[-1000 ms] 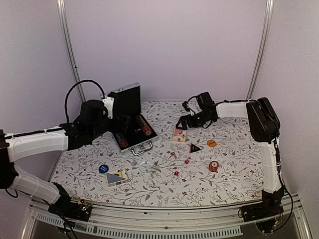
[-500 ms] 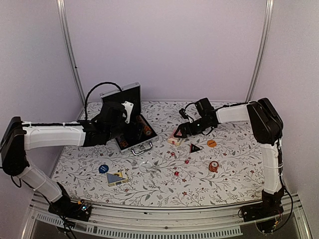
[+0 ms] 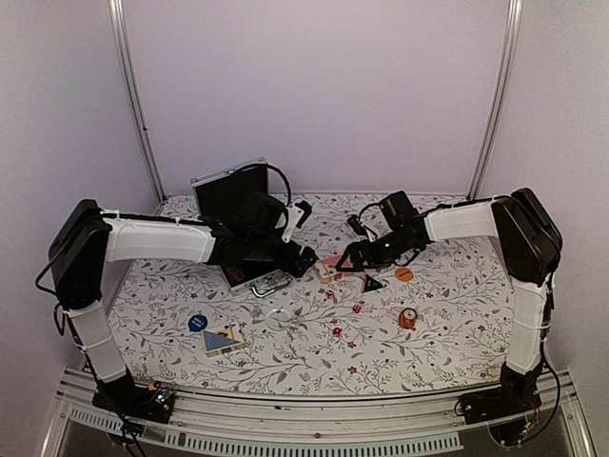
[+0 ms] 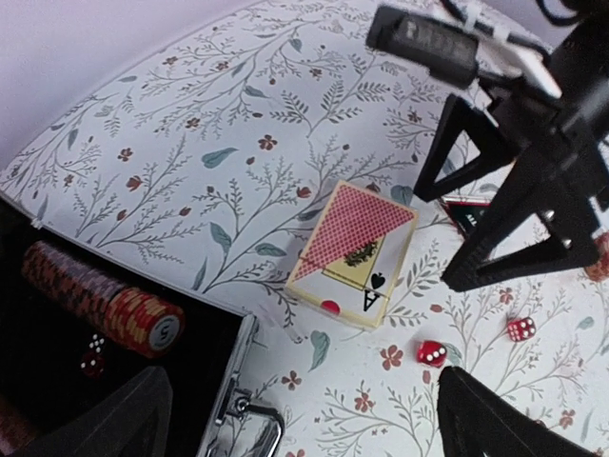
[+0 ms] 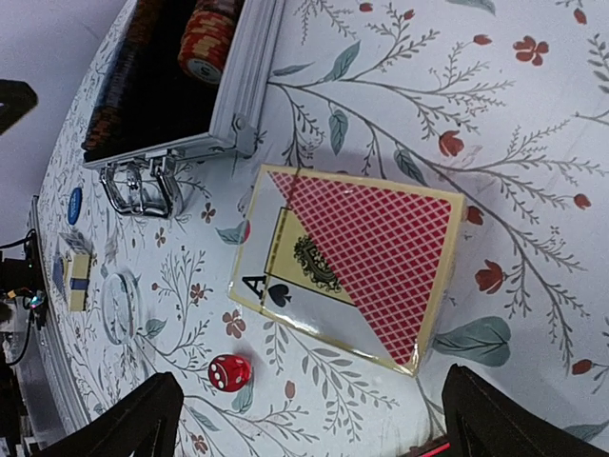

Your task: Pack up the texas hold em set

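At the far left of the bench point(image 3: 447, 343), near the front edge, lie one blue round token point(image 3: 197, 323) and one blue-backed card deck point(image 3: 222, 338), both well apart from the arms. Behind them the briefcase point(image 3: 217, 200) stands open with its lid upright. At least one chip row point(image 4: 105, 297) sits in its black lining; how many rows it holds I cannot tell, since the left arm covers most of it.

The left gripper point(image 4: 303, 381) hangs spread wide and empty over the case's front right corner. The coming move turns on the red-backed card deck point(image 5: 352, 276). It lies flat on the bench just right of that corner, between the two grippers: ahead of the left one and directly below the right gripper point(image 5: 314, 381), which is also wide open with nothing in it. The right one looks nearer and lower.

The deck's long axis runs roughly along the line from one right finger to the other, so the wrist would probably need a turn to take the short width. Two red dice point(image 4: 430, 352) lie just beside this deck.

Further right are one black triangular token point(image 3: 373, 283), one orange round token point(image 3: 403, 274) and one short loose chip stack point(image 3: 408, 317). That makes two decks in all.
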Robot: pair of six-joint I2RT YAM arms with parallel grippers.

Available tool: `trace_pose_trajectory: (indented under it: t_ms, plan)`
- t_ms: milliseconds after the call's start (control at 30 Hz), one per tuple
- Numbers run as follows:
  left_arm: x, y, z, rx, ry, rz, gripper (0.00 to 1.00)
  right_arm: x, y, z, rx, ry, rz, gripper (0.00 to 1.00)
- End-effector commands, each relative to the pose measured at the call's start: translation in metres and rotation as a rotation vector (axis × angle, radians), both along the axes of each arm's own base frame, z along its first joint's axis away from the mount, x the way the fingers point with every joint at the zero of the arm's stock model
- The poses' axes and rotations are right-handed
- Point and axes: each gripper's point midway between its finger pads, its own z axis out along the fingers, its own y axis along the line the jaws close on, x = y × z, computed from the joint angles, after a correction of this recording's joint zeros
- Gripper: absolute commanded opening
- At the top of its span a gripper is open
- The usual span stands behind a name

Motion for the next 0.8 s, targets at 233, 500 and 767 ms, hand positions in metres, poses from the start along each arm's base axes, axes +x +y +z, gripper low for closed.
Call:
trace_pose_trajectory:
  t_ms: [233,500,767]
  plan:
    - [0.001,-0.057,-0.051,0.169,0.081,-0.416,0.97,0.023,-0.047,0.056,-0.019,-0.113,-0.139,0.99]
    - [0.025,-0.074,-0.068,0.171,0.147,-0.543,0.96,0.017,-0.055,0.061,0.006,-0.108,-0.141,0.99]
    - [0.028,-0.084,-0.091,0.209,0.171,-0.623,1.0,0.011,-0.051,0.065,0.058,-0.091,-0.125,0.99]
